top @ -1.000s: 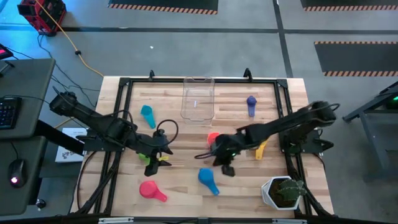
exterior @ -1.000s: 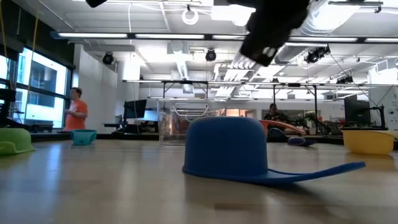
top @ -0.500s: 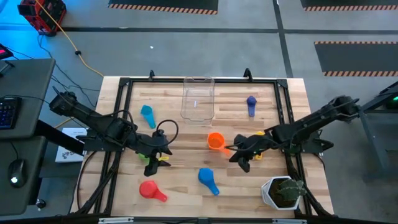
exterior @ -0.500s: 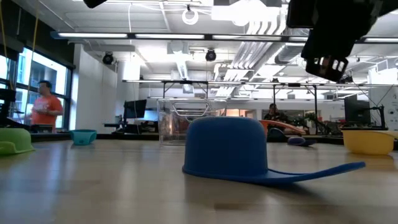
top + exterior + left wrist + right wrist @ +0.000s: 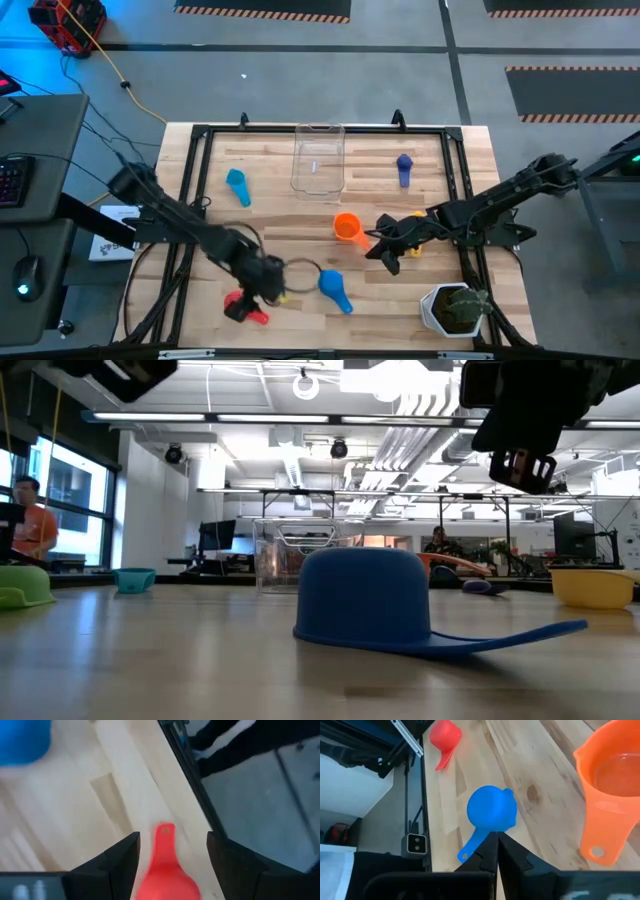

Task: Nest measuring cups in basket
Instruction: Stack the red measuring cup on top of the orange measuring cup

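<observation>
1. Wooden table (image 5: 300, 215) with a black frame, grey floor all around. Clear basket (image 5: 318, 160) upright at the far edge, near the middle, with no cup visible inside.
2. Cups spread apart on the wood: red cup (image 5: 243, 308) near the front edge, blue cup (image 5: 335, 288) just beside it and upside down, orange cup (image 5: 347, 227) in the middle, light blue cup (image 5: 237, 183) and purple-blue cup (image 5: 404, 166) on either side of the basket.
3. Left gripper (image 5: 262, 292) above the red cup, fingers (image 5: 120, 862) wide apart, one on each side of the cup's bowl; apparently no contact yet.
4. Step in hand, as a judgement: picking up the red cup. Go down straight, with the bowl centred between the two fingers, and close only when both tips are well below the bowl's top.
5. Better to clamp on the bowl or where the handle starts, not on the thin handle end; smooth plastic probably slips or turns there.
6. Lift fully clear of the wood before moving toward the basket, and pass well apart from the blue cup.
7. Right gripper (image 5: 390, 255) with fingers pressed together, holding nothing, beside the orange cup; best left there, out of the left arm's way.
</observation>
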Robot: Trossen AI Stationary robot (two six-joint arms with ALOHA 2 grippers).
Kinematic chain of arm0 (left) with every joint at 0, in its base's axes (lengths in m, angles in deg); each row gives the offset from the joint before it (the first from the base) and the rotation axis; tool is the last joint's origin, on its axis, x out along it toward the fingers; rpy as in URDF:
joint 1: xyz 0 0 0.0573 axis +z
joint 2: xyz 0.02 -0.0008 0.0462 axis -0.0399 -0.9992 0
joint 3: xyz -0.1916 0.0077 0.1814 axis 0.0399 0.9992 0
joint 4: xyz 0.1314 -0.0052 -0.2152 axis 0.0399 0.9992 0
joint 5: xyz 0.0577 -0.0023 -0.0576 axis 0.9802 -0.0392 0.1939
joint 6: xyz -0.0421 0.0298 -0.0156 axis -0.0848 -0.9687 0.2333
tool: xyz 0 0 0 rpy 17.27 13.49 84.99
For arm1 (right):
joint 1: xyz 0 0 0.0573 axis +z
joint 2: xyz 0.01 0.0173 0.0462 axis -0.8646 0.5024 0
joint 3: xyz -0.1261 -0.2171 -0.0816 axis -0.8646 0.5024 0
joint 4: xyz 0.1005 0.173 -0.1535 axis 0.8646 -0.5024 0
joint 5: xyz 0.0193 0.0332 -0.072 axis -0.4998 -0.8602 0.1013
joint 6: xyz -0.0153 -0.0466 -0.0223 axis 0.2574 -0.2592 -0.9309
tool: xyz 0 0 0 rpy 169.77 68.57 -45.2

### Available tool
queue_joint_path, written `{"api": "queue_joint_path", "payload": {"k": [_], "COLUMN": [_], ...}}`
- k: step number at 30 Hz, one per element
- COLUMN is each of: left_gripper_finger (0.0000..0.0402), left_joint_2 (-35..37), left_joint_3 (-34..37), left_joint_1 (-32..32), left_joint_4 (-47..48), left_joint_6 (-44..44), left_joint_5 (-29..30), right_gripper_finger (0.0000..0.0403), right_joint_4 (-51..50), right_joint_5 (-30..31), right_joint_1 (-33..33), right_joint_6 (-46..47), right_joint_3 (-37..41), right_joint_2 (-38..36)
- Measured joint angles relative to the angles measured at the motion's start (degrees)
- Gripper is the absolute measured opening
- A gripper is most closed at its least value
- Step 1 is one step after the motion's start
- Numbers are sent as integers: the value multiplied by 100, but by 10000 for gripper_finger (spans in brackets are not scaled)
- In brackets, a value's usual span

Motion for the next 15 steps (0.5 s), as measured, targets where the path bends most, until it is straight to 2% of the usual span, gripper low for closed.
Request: {"api": "queue_joint_path", "payload": {"k": [3,8,11,15], "left_gripper_finger": [220,220,220,220], "left_joint_2": [-519,-1081,-1299,-1520], "left_joint_3": [-236,-282,-282,-282], "left_joint_1": [-64,-86,-83,-34], "left_joint_4": [205,14,-78,-203], "left_joint_6": [-341,-727,-1093,-1166], "left_joint_5": [-26,-617,-602,-592], "right_gripper_finger": [0,0,0,0], "right_joint_4": [-32,-92,-122,-165], "right_joint_5": [17,81,166,275], "right_joint_1": [0,0,0,-2], "right_joint_6": [-42,-197,-200,-199], "right_joint_3": [-2,0,-2,0], "right_joint_2": [0,2,2,2]}}
